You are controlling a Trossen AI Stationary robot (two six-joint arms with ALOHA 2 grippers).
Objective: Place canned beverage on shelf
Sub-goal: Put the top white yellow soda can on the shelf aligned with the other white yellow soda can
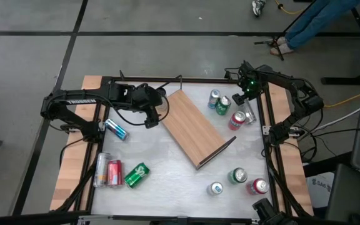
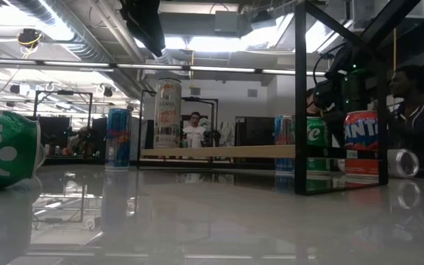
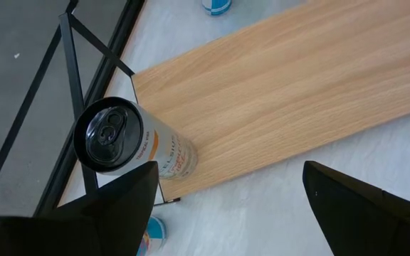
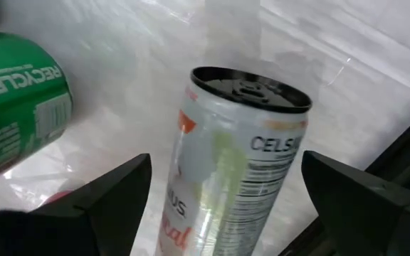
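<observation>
Your light-brown wooden shelf [image 1: 191,127] lies diagonally mid-table; a slim white can [image 3: 137,146] stands upright at its far-left end.

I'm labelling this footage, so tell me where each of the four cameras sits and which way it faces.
High view: overhead, straight down on the shelf; both arms show.
Low view: tabletop height, level across into the room; no gripper clear.
Left wrist view: on the left arm, looking down at a white can standing on the shelf's end; open left gripper.
Right wrist view: on the right arm, facing a lying Celsius can; open right gripper.
Shared: the shelf, in high, low and left wrist views.
</observation>
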